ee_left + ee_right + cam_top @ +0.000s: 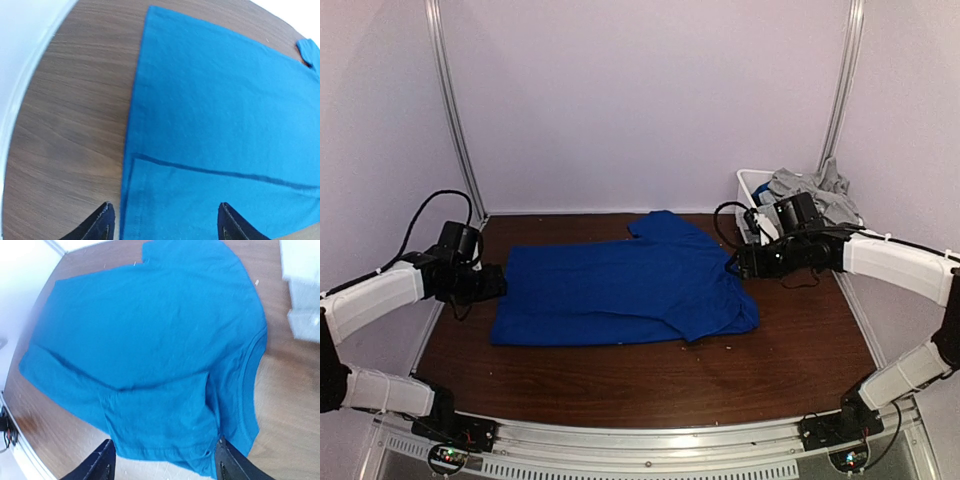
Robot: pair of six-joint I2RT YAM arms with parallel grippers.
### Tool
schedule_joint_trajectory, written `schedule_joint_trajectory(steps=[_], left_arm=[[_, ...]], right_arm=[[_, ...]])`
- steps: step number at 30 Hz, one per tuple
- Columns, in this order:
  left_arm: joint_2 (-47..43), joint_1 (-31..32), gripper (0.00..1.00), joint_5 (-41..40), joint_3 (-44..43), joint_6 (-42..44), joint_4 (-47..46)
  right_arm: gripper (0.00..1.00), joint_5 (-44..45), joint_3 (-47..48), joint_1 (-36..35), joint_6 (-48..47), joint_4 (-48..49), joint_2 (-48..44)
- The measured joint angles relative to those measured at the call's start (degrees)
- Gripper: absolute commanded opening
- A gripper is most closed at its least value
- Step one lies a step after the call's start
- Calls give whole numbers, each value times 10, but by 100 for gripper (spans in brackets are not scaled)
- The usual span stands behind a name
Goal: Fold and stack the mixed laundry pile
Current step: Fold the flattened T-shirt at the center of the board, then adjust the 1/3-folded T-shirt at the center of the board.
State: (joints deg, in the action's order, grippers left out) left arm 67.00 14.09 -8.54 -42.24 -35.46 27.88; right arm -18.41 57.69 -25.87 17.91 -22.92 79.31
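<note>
A royal-blue T-shirt [625,285] lies spread flat on the brown table, its near side folded over itself. My left gripper [498,284] is open and empty at the shirt's left hem; in the left wrist view [165,222] its fingers straddle the hem edge of the blue cloth [225,110]. My right gripper [734,265] is open and empty at the shirt's right end by the collar; in the right wrist view [162,460] its fingers stand over the folded sleeve [160,425]. More laundry, a light-grey garment [815,190] with a bit of blue, sits in the bin.
A white plastic bin [752,185] stands at the back right corner, behind my right arm. Metal frame posts [455,110] and pale walls close in the table. Bare wood [650,380] lies between the shirt and the near rail.
</note>
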Motion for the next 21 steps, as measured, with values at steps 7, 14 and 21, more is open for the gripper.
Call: schedule_joint_trajectory(steps=[7,14,21], left_arm=[[23,55,65,63,57,-8,-8],[90,59,63,71,89,-53,-13],[94,8,64,58,89,-73,-29]], right_arm=[[63,-36,-99,0,-12,0,17],[55,-36,-116,2,-17,11,78],[46,-39,-136,3,-7,39,104]])
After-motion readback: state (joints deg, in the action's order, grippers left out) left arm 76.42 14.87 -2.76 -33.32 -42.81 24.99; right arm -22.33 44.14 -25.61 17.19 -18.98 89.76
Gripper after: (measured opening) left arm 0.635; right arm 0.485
